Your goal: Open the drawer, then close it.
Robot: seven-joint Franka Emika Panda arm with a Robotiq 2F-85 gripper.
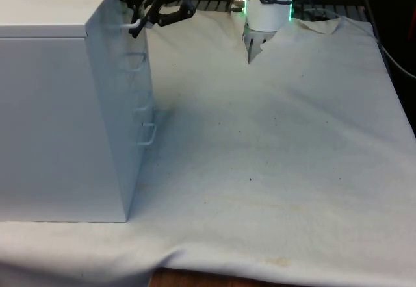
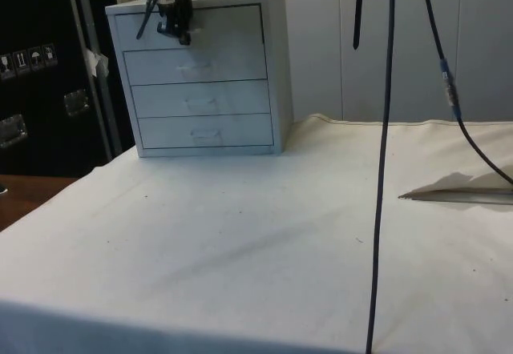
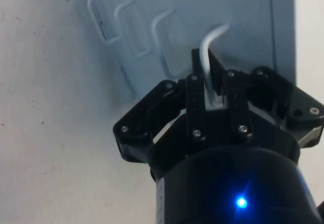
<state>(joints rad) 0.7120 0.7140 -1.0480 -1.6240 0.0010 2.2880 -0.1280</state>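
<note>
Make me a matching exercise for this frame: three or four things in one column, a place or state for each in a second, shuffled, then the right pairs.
Things
1. gripper
2. top drawer handle
3. bottom drawer
4. white chest of drawers

Places or states
A. closed, its handle untouched
B. between the fingers
C. at the chest's top drawer, shut on its handle
D. on the cloth, at the front view's left

Pairs: 1-C, 2-B, 3-A, 4-D
</note>
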